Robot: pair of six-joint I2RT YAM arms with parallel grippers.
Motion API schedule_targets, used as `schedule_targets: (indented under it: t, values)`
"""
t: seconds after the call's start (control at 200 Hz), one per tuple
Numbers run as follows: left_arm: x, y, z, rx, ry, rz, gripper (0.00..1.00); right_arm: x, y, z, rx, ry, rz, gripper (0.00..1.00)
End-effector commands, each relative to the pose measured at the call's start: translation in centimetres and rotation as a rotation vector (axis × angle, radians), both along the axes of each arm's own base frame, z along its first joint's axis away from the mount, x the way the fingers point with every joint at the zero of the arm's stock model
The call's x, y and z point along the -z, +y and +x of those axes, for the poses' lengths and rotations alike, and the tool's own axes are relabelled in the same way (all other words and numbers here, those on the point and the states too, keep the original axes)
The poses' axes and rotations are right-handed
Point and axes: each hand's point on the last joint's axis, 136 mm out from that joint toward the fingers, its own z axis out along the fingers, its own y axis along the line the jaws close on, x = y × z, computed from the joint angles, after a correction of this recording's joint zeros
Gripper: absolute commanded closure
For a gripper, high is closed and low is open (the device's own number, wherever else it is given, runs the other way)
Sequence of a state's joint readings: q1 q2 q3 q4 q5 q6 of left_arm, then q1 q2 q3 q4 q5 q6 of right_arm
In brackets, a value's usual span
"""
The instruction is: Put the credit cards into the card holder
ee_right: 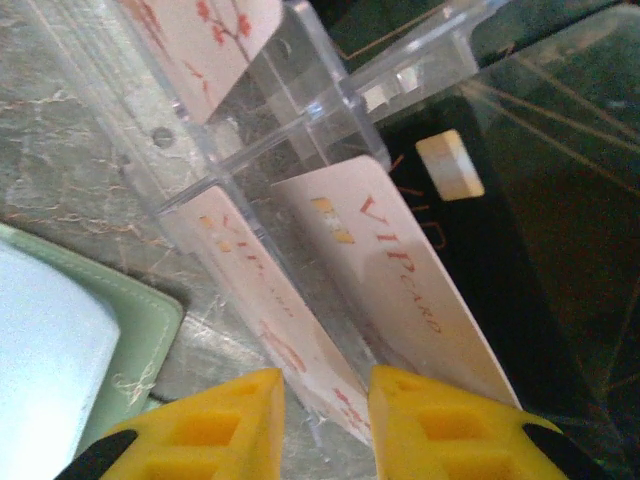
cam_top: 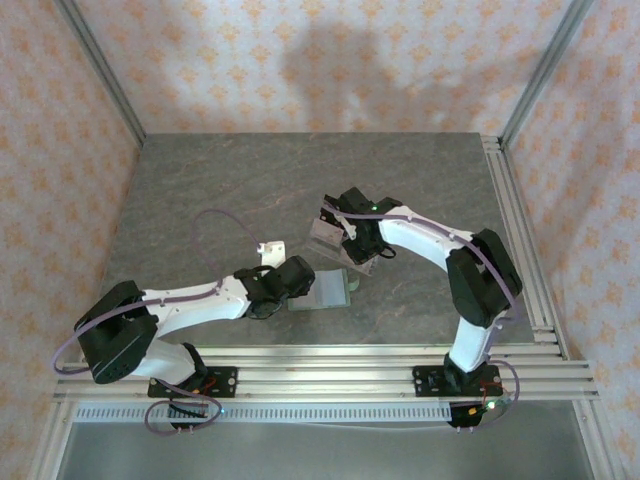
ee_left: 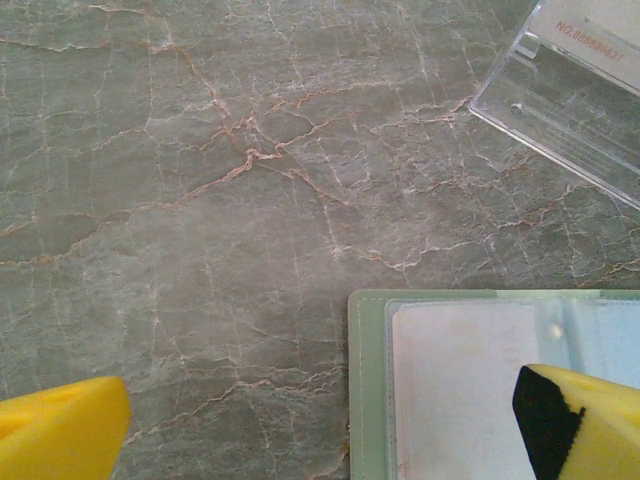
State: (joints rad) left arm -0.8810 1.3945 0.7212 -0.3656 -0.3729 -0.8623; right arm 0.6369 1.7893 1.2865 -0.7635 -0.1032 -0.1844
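The card holder [cam_top: 322, 290] lies open on the table, sage-green with a pale inner pocket [ee_left: 440, 380]. My left gripper [ee_left: 320, 410] hangs wide open low over its left edge, the right finger [ee_left: 590, 420] above the pocket, and holds nothing. Pale pink credit cards [ee_right: 250, 290] [ee_right: 395, 270] stand in a clear acrylic stand [ee_right: 300, 110]; a black card [ee_right: 540, 200] leans behind them. My right gripper [ee_right: 325, 400] straddles the lower edge of the nearer pink card. Its jaws are narrow, with a slit still showing on the left side.
The acrylic stand [cam_top: 338, 240] sits just beyond the card holder's green corner [ee_right: 140, 310] and also shows at the left wrist view's top right [ee_left: 570, 90]. A small white camera mount sits on the left arm. Marbled grey table [ee_left: 200, 200] spreads left of the holder.
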Motion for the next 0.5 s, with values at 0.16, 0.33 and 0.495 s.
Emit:
schedule_targets:
  t: [0.16, 0.33, 0.495]
  values:
    - [-0.7, -0.3, 0.9, -0.006, -0.020, -0.003, 0.00, 0.6, -1.5, 1.0, 0.034, -0.004, -0.070, 0.72]
    - [-0.5, -0.4, 0.9, -0.004, -0.016, -0.004, 0.00, -0.3, -2.7, 3.0, 0.131, -0.053, -0.058, 0.72]
    - [-0.6, -0.5, 0.9, -0.002, -0.017, -0.003, 0.00, -0.7, -3.9, 4.3, 0.217, -0.085, -0.072, 0.72]
